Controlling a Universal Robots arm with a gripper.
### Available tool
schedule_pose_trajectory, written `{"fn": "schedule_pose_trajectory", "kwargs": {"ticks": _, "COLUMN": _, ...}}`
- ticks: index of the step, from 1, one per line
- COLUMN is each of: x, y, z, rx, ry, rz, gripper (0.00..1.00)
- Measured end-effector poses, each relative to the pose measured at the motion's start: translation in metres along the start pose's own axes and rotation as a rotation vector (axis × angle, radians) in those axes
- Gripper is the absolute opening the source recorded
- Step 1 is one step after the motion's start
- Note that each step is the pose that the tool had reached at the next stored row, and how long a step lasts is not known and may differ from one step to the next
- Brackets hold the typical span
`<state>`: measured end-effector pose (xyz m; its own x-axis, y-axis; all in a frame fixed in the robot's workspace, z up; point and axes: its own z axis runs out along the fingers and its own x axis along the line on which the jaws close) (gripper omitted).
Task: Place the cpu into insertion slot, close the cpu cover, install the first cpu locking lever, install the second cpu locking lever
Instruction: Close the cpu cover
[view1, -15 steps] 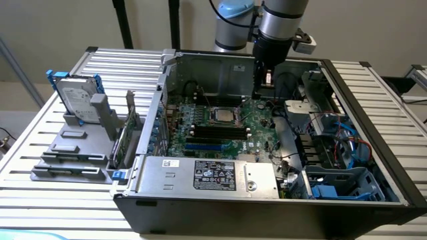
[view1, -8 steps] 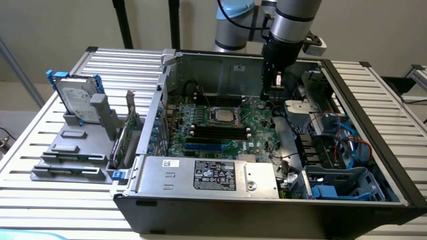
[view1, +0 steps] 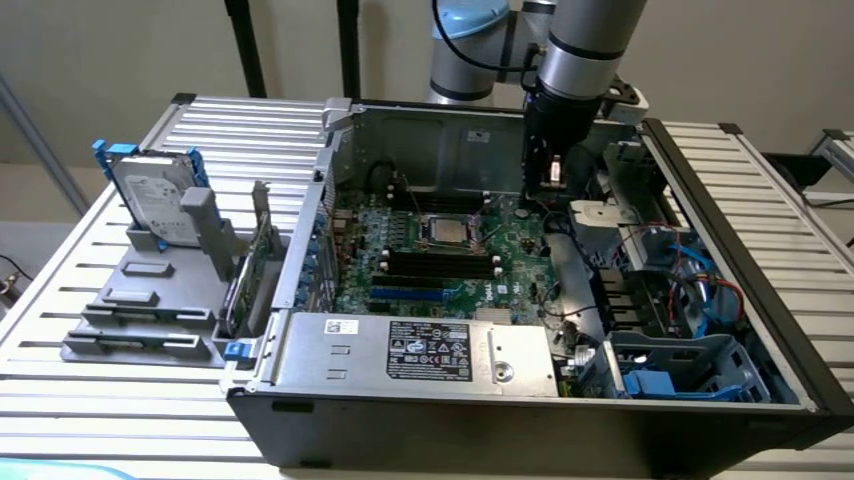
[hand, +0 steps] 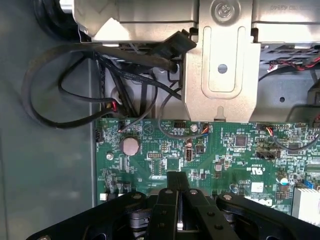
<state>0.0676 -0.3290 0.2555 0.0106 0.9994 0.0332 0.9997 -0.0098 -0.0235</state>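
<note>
Cpu (view1: 446, 229) appears to lie flat and face up as a pale square at the centre of the insertion slot (view1: 423, 224). It is too small to confirm. Being square, it has no long axis, and its edges run parallel to the black memory slots (view1: 434, 262) just below it on the green circuit board (view1: 400, 275). The gripper (view1: 550, 186) hangs to the exterior view's right of the slot, apart from it, above the board's edge. In the wrist view the gripper (hand: 178, 176) has its jaws drawn together with barely a slit between them, over the board near a coin battery (hand: 131, 145). The open computer case (view1: 534, 430) rests on a slatted metal table (view1: 761, 170).
</note>
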Motion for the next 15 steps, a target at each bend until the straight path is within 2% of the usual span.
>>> {"fn": "schedule_pose_trajectory", "kwargs": {"ticks": 5, "x": -0.0007, "y": -0.0040, "z": 0.0075, "rx": 0.0012, "ry": 0.0000, "rz": -0.005, "gripper": 0.11}}
{"fn": "schedule_pose_trajectory", "kwargs": {"ticks": 7, "x": -0.0008, "y": -0.0069, "z": 0.0083, "rx": 0.0063, "ry": 0.0008, "rz": -0.005, "gripper": 0.11}}
{"fn": "schedule_pose_trajectory", "kwargs": {"ticks": 8, "x": -0.0008, "y": -0.0072, "z": 0.0083, "rx": 0.0167, "ry": 0.0015, "rz": -0.005, "gripper": 0.11}}
{"fn": "schedule_pose_trajectory", "kwargs": {"ticks": 11, "x": -0.0008, "y": -0.0075, "z": 0.0084, "rx": 0.0630, "ry": 0.0016, "rz": -0.003, "gripper": 0.11}}
{"fn": "schedule_pose_trajectory", "kwargs": {"ticks": 14, "x": -0.0008, "y": -0.0076, "z": 0.0084, "rx": 0.1000, "ry": 0.0013, "rz": -0.002, "gripper": 0.11}}
{"fn": "schedule_pose_trajectory", "kwargs": {"ticks": 15, "x": -0.0008, "y": -0.0076, "z": 0.0084, "rx": 0.1106, "ry": 0.0012, "rz": -0.001, "gripper": 0.11}}
